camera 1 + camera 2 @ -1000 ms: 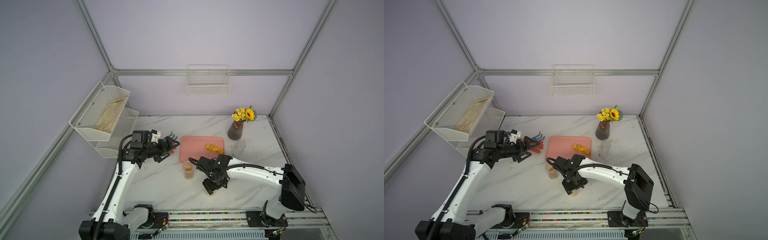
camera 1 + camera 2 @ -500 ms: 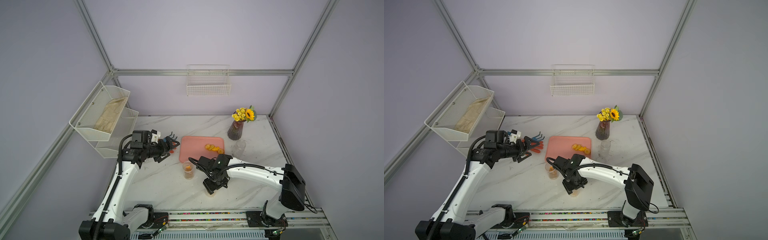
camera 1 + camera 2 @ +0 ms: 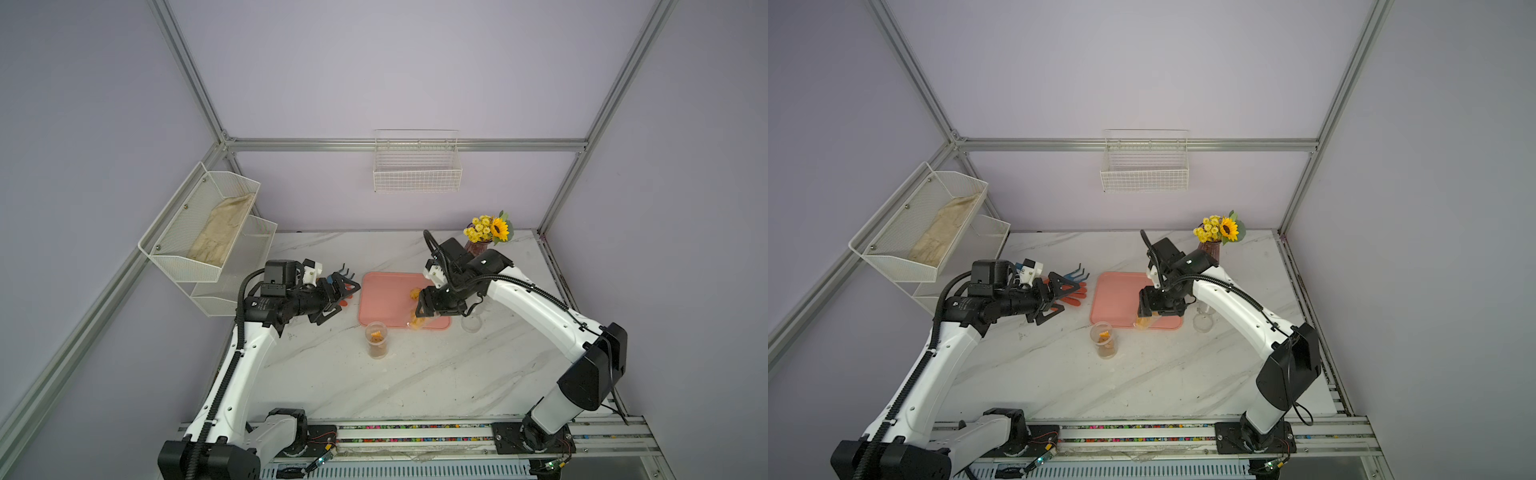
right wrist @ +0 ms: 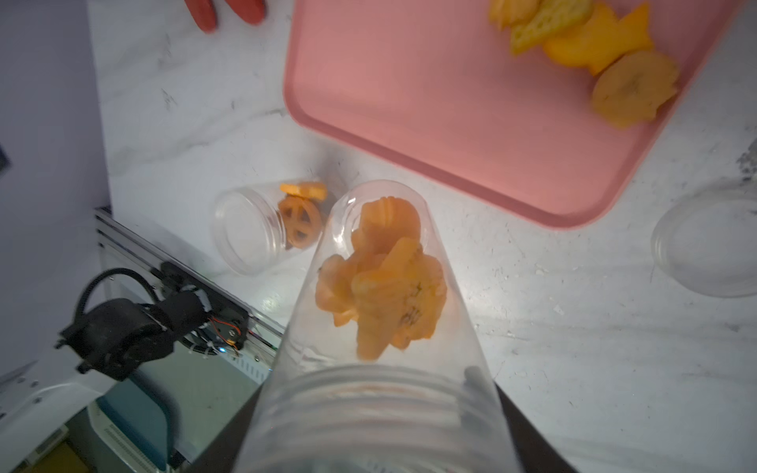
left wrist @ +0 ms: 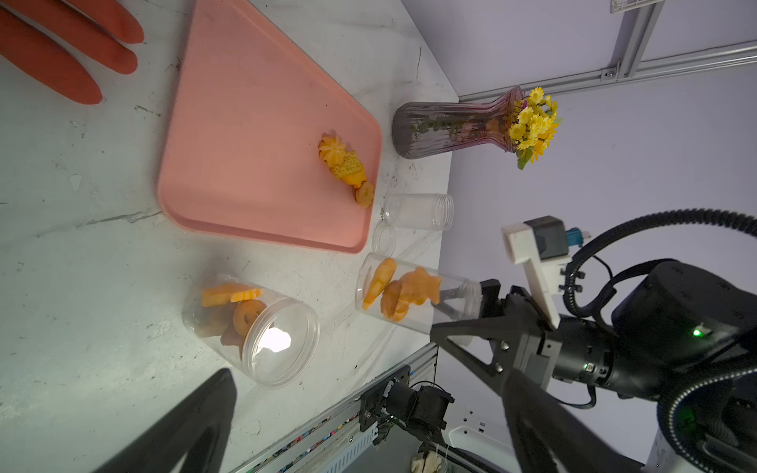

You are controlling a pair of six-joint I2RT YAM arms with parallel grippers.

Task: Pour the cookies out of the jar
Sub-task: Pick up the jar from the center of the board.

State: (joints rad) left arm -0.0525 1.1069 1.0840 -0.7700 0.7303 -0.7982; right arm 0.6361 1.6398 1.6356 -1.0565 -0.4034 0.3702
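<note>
- Since a second ago my right arm has swung from the front of the surface (image 3: 415, 382) to the near right corner of the tray (image 3: 386, 291); my left arm has not shifted.
- My right pincer (image 5: 454, 311) is closed partway on the jar (image 4: 368, 409), gripping its threaded mouth end (one finger shows only as a dark streak through the clear wall).
- That jar hangs base-down, slightly tilted, just off the tray corner. I cannot tell whether its base is clear of the surface.
- Several cookies (image 4: 389, 286) lie heaped in its base, and a short row of others lies on the tray by its right edge.
- In both top views my own wrist covers the right fingertips and most of the jar. In the right wrist view the blurred jar neck fills the bottom.
- My left pincer (image 3: 340, 301) is spread wide and empty, left of the tray and near some orange fingers (image 5: 61, 53) cut off by the picture edge.
- A second jar (image 3: 377, 343) stands in front of the tray, with cookies inside.
- An empty jar (image 5: 418, 211) stands right of the tray, with a small clear ring (image 5: 384, 238) beside it (lid or not, I cannot tell).
- The vase (image 5: 450, 123) of yellow flowers stands behind them, mostly hidden by my right arm in the top views.
</note>
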